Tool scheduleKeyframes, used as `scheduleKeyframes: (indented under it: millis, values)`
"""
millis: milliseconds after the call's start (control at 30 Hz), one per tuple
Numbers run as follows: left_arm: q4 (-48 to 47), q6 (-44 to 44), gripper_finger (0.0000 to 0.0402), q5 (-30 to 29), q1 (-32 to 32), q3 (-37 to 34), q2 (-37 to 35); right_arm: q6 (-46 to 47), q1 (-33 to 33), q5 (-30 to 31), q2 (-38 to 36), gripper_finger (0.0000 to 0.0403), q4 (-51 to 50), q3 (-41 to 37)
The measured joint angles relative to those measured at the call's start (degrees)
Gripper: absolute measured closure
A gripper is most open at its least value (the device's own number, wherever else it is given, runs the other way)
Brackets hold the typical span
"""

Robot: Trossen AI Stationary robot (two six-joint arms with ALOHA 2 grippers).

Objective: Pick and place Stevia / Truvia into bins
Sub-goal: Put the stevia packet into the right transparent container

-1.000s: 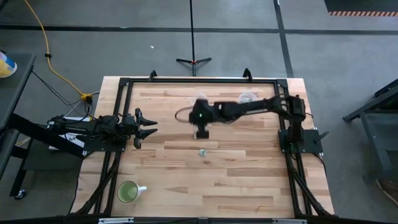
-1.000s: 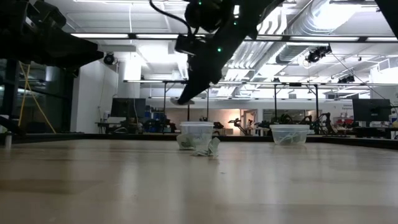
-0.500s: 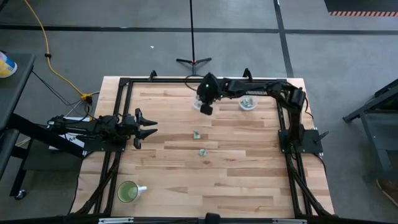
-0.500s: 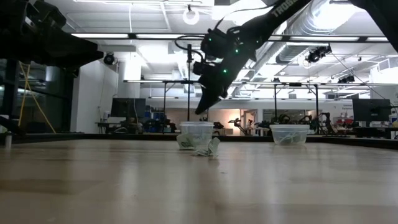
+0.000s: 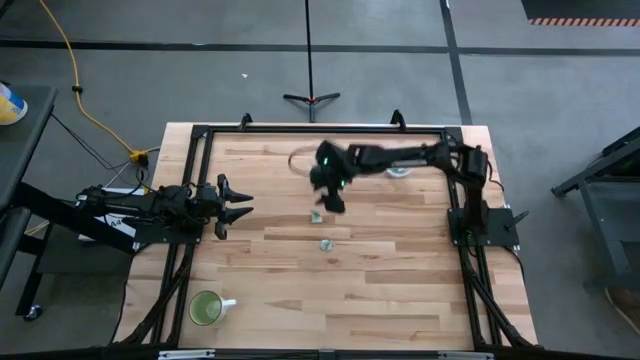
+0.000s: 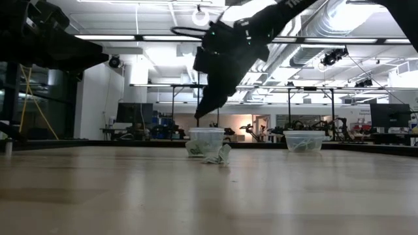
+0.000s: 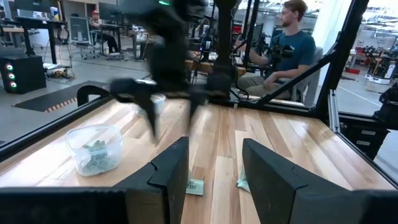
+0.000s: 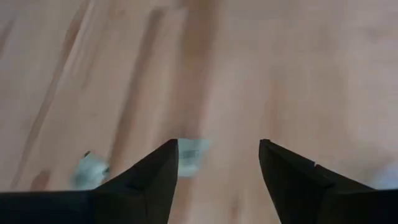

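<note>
The wooden surface (image 5: 380, 280) is filling the middle of the high view, with the right arm reaching across its upper part from the right edge toward the centre. That arm is hiding one bin in the high view, and only a sliver of the other bin (image 5: 399, 171) is showing right of centre near the top. In the low view the two bins are standing well apart along the far edge, the left bin (image 6: 206, 141) at centre and the right bin (image 6: 304, 141) further right, each holding pale green sachets.

The right end effector (image 5: 333, 199) is hovering just above centre, fingers spread apart and empty, as the right wrist view shows. The left end effector (image 5: 240, 204) is waiting at the left edge, fingers also parted.

Two Stevia sachets are lying on the bare wood: one sachet (image 5: 316, 216) just below and left of the right end effector, a second sachet (image 5: 326, 244) lower, near centre. Both are blurring in the right wrist view.
</note>
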Motion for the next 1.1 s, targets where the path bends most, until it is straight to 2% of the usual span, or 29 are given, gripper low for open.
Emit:
scheduleKeyframes:
  millis: [167,333,533,767,867,933,1100]
  values:
    - [0.0,0.0,0.0215,0.0,0.0,0.0,0.0,-2.6,6.0,7.0,0.7,0.0194,-1.1,0.0]
    - [0.0,0.0,0.0215,0.0,0.0,0.0,0.0,0.5,8.5,15.5,2.8,0.0202,-0.8,0.0]
    - [0.0,0.0,0.0215,0.0,0.0,0.0,0.0,4.4,7.1,11.9,4.8,0.0200,-0.2,0.0]
    - [0.0,0.0,0.0215,0.0,0.0,0.0,0.2,5.5,7.1,10.7,7.0,0.0210,0.1,0.0]
    - [0.0,0.0,0.0215,0.0,0.0,0.0,0.4,5.9,7.1,11.6,7.1,0.0235,0.5,0.0]
    - [0.0,0.0,0.0215,0.0,0.0,0.0,0.8,7.5,7.1,12.0,7.1,0.0267,0.3,0.0]
    - [0.0,0.0,0.0215,0.0,0.0,0.0,1.2,11.2,6.5,10.2,7.1,0.0381,0.4,0.2]
